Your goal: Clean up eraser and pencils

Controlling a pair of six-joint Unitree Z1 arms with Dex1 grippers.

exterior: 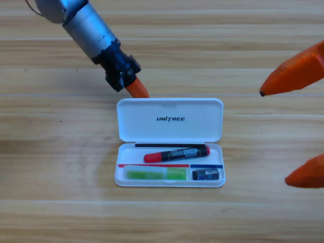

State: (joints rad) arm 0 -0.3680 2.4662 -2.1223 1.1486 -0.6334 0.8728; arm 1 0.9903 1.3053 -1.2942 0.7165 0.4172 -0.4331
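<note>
A white case [170,177] lies open in the middle of the table, its lid [169,120] folded back flat. Inside, the marker with red cap and black barrel [176,153] rests across the upper part. The light green rounded bar [155,174] sits in the lower left compartment. The small black eraser [206,174] fills the lower right compartment. My left gripper [137,90] hangs just behind the lid's upper left corner, its orange tip close to the lid's rim. My right gripper [283,136] waits at the right edge, its two orange jaws wide apart and holding nothing.
The wooden table [61,167] surrounds the case. The left arm [88,25] slants in from the top left.
</note>
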